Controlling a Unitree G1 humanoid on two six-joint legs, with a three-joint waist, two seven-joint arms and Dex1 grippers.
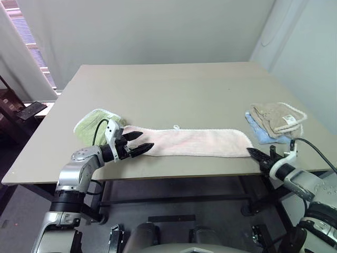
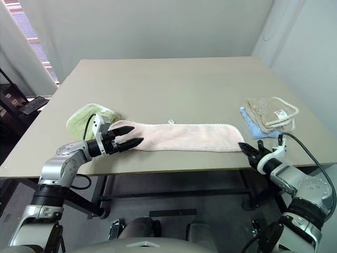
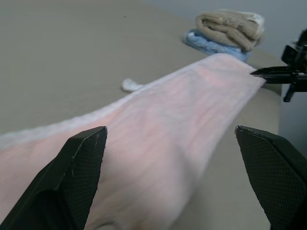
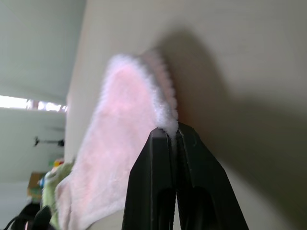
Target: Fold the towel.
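Pinching towel corner: right gripper.

the towel lies as a long pink strip on the table, along its near edge, with a small white tag at the towel's far edge. the left gripper sits at the towel's left end, its 2 black fingers spread apart over the fabric. a green cloth lies just beyond that end, touching the towel. the right gripper meets the towel's right near corner. a beige towel rests on a blue cloth near the towel's right end
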